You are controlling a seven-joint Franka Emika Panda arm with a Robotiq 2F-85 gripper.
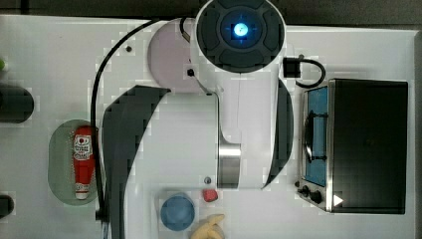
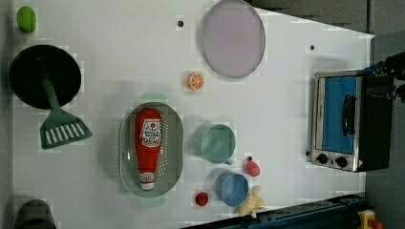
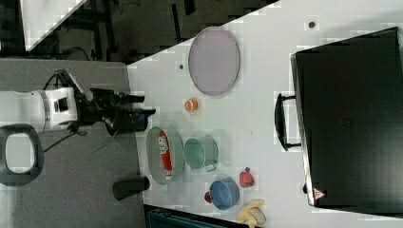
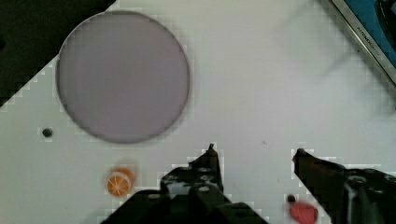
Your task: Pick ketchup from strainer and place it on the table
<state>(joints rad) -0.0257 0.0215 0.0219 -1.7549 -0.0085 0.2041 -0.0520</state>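
Lying untouched along the strainer (image 2: 128, 143), the ketchup (image 2: 148, 145) has yet to be picked, since the gripper (image 4: 254, 151) is held wide and empty over the table (image 4: 261, 84), well apart.

This looks like a robotics lab dressed as a toy kitchen. A large flat white bench (image 2: 119, 38) carries play-kitchen props: a small steel toaster oven with a blue door (image 2: 340, 121), a black round pan (image 2: 28, 71) with a green slotted plastic spatula (image 2: 59, 126), and a plastic orange slice (image 2: 195, 81). Grey floor (image 3: 71, 190) and dark metal framing (image 3: 102, 23) surround the bench.
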